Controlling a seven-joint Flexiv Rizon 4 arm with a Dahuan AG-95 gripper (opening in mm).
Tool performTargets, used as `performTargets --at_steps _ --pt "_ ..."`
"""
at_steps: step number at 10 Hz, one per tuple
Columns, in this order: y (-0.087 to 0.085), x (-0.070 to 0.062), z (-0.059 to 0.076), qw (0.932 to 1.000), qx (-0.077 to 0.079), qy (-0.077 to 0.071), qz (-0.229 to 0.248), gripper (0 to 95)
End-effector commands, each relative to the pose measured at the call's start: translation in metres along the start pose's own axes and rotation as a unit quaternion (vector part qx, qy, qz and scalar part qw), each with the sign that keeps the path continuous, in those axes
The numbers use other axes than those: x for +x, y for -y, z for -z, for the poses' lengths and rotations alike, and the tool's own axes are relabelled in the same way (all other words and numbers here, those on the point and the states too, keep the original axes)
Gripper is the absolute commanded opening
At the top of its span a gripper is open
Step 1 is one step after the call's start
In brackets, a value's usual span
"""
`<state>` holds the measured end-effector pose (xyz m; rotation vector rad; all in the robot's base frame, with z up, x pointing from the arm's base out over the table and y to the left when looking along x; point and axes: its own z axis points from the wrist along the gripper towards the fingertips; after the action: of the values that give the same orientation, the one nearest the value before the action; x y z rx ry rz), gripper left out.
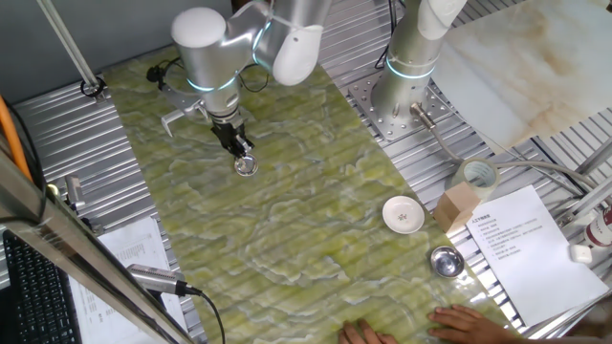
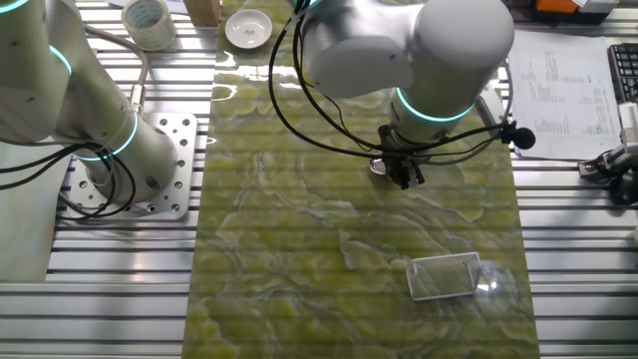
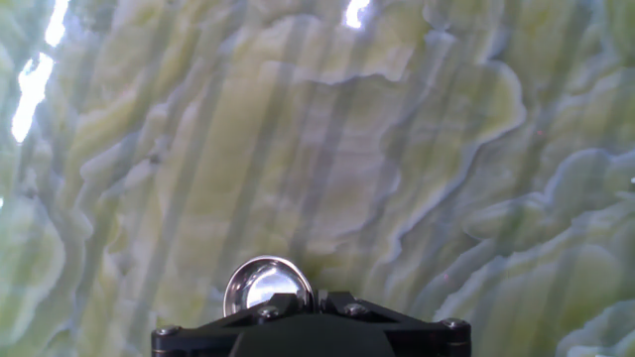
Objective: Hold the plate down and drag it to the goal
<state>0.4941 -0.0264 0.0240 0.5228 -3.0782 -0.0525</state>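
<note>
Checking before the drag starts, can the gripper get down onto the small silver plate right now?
Probably yes. The gripper sits directly at the plate, with nothing else near it on the green mat. Whether it already presses on the plate is unclear.

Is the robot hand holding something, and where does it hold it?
The gripper presses down on the plate, near its rim; it is not gripped.
</note>
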Motion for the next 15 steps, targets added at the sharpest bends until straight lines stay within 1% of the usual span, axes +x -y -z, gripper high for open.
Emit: performTargets --at_steps 1,3,5,7,10,13,15 --pt "0.0003 -0.0001 -0.0004 1.0000 0.000 0.000 -0.002 0.0" --pt "0.0004 -0.0003 -0.0027 1.0000 0.005 0.000 -0.002 0.0" --pt "0.0034 0.0025 0.0002 0.9999 0.012 -0.003 0.005 0.0" --pt "0.0044 0.0032 0.0013 1.0000 0.007 -0.002 0.006 0.0" --pt "0.0044 0.0032 0.0013 0.9998 0.009 -0.002 0.016 0.0" --pt "0.0044 0.0032 0.0013 0.9998 0.010 -0.002 0.018 0.0" --pt "0.0044 0.0032 0.0013 0.9999 0.004 -0.002 0.012 0.0"
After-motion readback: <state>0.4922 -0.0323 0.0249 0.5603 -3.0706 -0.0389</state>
